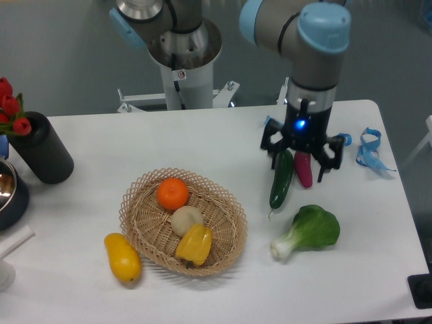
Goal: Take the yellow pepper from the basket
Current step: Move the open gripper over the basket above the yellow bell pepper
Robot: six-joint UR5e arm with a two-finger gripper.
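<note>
Camera: basket (135,214) holds yellow pepper (194,244), orange (173,193), perhaps an onion (185,219).

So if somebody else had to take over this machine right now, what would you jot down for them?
Pincer: open, empty, hanging over the cucumber and purple vegetable, right of the basket.
Yellow pepper: in the basket's front part, touching the pale ball; orange behind them.
Mango: on the table outside the basket's left rim; not the target.
Done: nothing gripped yet.
Left: get over the pepper, descend, grip, lift.
</note>
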